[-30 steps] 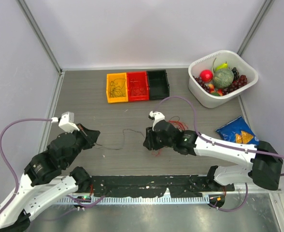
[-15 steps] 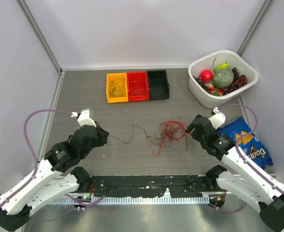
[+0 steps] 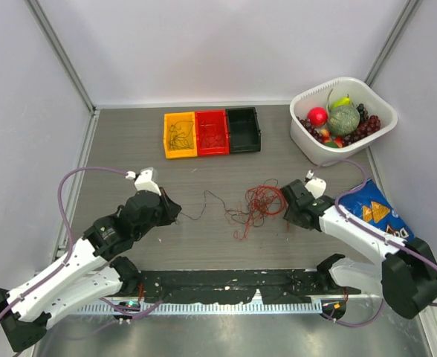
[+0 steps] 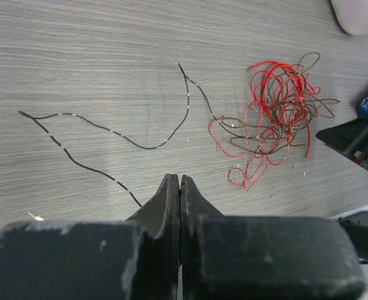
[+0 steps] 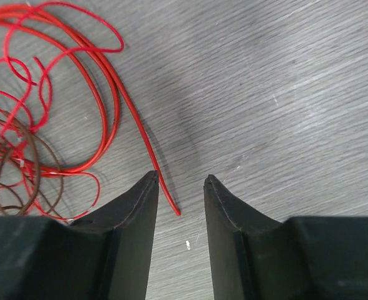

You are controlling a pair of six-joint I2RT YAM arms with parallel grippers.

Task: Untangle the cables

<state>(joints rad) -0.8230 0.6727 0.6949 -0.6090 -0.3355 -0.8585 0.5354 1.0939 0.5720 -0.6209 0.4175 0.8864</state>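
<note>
Three small bins are sitting in a row at the far side of the table point(image 3: 129, 149): a yellow bin point(image 3: 180, 154), a red bin point(image 3: 212, 152) in the middle and a black bin point(image 3: 243, 147). I am taking the red bin as my mark.

One tangle of cables point(image 3: 263, 201) is lying on the table nearer to me than the red bin and a little to its right. It is mixing bright red loops with dark brown ones. How many separate strands are in it I cannot count from here.

One black wire point(image 4: 146, 147) is trailing out of the tangle, nearer to me than the red bin and almost straight in front of it.

My left claw point(image 4: 179, 178) is hovering nearer to me than the red bin and to its left, its jaws pressed fully together with nothing showing between them. The black wire is running out of sight behind its tips.

My right claw point(image 5: 181, 178) is hanging farther right of the red bin than the tangle, jaws standing apart and gripping nothing. The loose end of one red strand point(image 5: 143, 140) is lying on the table in the gap between them.

One white tub point(image 3: 330, 156) of fruit is standing well to the right of the red bin. One blue chip bag point(image 3: 371, 212) is lying to the right of the red bin and nearer to me.
</note>
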